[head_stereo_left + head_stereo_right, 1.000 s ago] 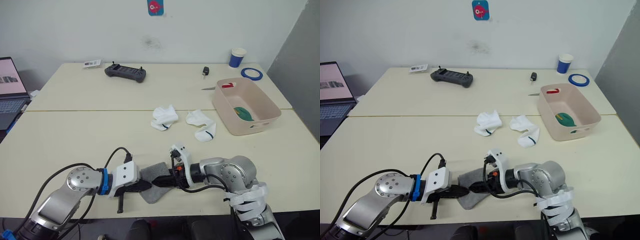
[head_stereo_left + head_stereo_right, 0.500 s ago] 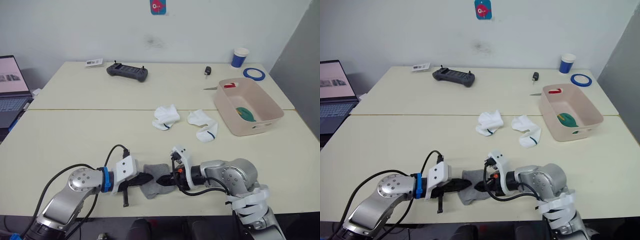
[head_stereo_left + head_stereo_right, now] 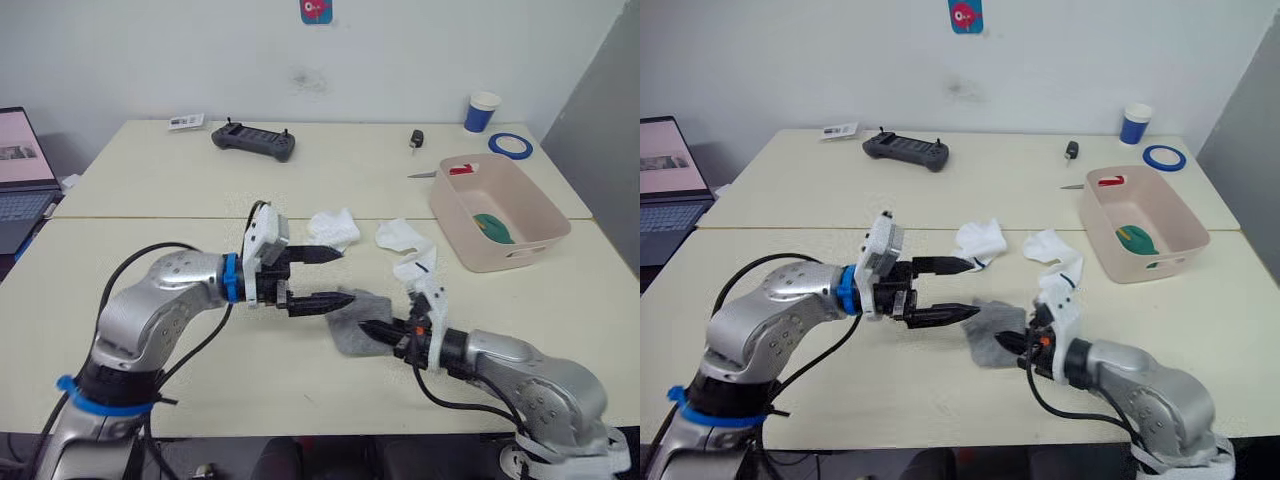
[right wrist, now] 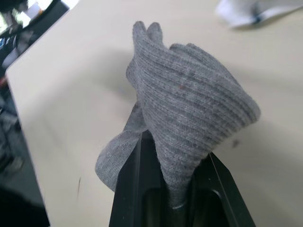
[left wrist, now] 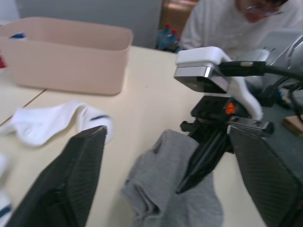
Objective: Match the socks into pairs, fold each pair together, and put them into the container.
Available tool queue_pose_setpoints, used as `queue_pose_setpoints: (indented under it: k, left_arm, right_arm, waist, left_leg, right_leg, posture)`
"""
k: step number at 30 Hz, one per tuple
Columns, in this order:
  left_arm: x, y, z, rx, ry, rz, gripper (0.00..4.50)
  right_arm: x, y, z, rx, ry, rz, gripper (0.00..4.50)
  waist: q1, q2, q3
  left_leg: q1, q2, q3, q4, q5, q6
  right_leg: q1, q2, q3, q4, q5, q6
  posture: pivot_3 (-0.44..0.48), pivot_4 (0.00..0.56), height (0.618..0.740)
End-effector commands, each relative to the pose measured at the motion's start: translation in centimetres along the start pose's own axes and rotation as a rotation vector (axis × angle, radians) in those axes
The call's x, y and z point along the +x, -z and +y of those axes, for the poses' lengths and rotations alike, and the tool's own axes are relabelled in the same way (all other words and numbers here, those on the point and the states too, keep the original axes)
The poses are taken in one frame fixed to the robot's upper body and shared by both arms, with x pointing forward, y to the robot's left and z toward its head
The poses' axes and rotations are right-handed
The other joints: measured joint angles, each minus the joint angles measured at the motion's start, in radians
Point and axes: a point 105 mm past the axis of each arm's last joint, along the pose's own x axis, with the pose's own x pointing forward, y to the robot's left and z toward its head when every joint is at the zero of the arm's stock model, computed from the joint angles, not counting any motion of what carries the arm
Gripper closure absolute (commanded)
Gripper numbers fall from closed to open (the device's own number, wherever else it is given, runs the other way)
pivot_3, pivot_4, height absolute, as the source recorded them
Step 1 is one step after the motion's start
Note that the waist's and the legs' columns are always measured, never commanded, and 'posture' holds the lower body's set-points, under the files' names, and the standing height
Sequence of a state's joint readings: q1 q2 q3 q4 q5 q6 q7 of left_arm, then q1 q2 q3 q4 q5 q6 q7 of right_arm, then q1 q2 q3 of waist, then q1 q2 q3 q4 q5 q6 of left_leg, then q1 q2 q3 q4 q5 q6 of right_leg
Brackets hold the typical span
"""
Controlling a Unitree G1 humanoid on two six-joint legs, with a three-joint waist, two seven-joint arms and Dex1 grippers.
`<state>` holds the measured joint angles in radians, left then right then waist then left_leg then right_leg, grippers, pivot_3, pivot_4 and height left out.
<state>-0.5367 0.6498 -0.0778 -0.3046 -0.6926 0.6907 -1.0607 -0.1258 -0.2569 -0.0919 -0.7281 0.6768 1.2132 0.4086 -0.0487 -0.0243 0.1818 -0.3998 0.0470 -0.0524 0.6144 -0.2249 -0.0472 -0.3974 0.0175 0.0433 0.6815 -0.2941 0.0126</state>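
Ribbed matt grey socks [image 4: 189, 118], smooth, seemingly plastic pink container [image 3: 530, 205]

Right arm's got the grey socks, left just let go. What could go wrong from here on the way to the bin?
1. The right end effector pinches only one end of the grey socks; the loose fold may open or one sock slip out.
2. The white socks lie between it and the pink container; a low carry could drag them.
3. The open left end effector hovers close and may snag the bundle.

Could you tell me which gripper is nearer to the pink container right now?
Right. The right gripper, shut on the grey socks, sits nearer the pink container; the left gripper, open, is farther off, over the table's middle.
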Motion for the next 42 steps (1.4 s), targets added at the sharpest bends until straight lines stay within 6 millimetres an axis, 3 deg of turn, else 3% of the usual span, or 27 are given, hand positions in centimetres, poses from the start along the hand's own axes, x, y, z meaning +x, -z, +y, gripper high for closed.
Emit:
queue_pose_setpoints:
  k: [1,4,8,15,19,22,30,42]
  left_arm:
    - [1.0,-1.6,0.4,0.048,0.047,-0.028,0.0]
    - [1.9,-2.9,0.9,0.082,0.059,-0.053,0.0]
    - [2.4,-3.4,0.4,0.09,0.092,-0.061,0.0]
    - [3.2,-4.7,-0.4,0.124,0.137,-0.059,0.0]
    - [3.5,-5.2,0.0,0.164,0.1,-0.06,0.0]
    - [3.6,-4.9,0.0,0.176,0.085,-0.056,0.0]
    - [3.6,-4.3,-0.1,0.202,0.05,-0.05,0.0]
    - [3.5,-4.1,0.3,0.217,0.026,-0.047,0.0]
  right_arm:
    - [-3.0,-3.4,-1.4,-0.04,0.119,-0.166,4.36]
    - [-7.0,-7.1,-4.5,-0.188,0.301,-0.242,4.36]
    - [-9.7,-12.1,-7.3,-0.456,0.468,-0.24,4.36]
    - [-9.9,-18.0,-13.9,-1.114,0.739,-0.031,4.36]
    - [-7.9,-17.8,-16.8,-1.507,0.709,0.198,4.36]
    - [-6.9,-16.8,-18.7,-1.678,0.638,0.351,4.36]
    - [-5.6,-15.0,-21.7,-1.786,0.462,0.65,4.36]
    - [-6.8,-17.7,-20.4,-1.772,0.284,0.795,0.28]
  waist:
    - [0.0,0.0,0.0]
    - [0.006,0.0,0.0]
    - [0.002,0.001,0.001]
    - [-0.007,0.002,0.003]
    - [-0.008,0.002,0.003]
    - [-0.008,0.003,0.004]
    - [-0.004,0.004,0.005]
    - [-0.003,0.004,0.005]
  left_leg:
    - [0.0,0.0,0.0,0.0,0.0,0.0]
    - [0.0,-0.002,0.001,0.001,0.0,0.0]
    - [0.0,-0.002,0.003,0.003,0.0,0.0]
    - [0.0,-0.002,0.004,0.004,0.0,0.0]
    - [0.0,-0.002,0.005,0.006,0.0,0.0]
    - [-0.001,-0.002,0.006,0.007,0.0,0.0]
    - [-0.001,-0.002,0.005,0.007,0.002,-0.003]
    - [-0.001,-0.002,0.005,0.01,0.002,-0.003]
  right_leg:
    - [0.0,0.0,0.0,0.0,0.0,0.0]
    - [0.001,-0.001,0.0,0.0,0.001,0.002]
    - [0.002,-0.001,0.002,-0.001,0.001,0.002]
    - [0.001,-0.001,0.003,-0.001,0.001,0.002]
    - [0.001,-0.001,0.004,-0.001,0.001,0.002]
    - [0.001,-0.001,0.005,-0.001,0.001,0.002]
    - [0.0,-0.002,0.005,0.0,0.004,-0.003]
    - [0.002,-0.002,0.004,0.001,0.005,-0.004]
  posture:
    - [0.0,0.15,0.74]
    - [0.0,0.15,0.74]
    - [0.0,0.15,0.74]
    - [0.0,0.15,0.74]
    - [0.0,0.15,0.74]
    - [0.0,0.15,0.74]
    - [0.0,0.15,0.74]
    - [0.0,0.15,0.74]
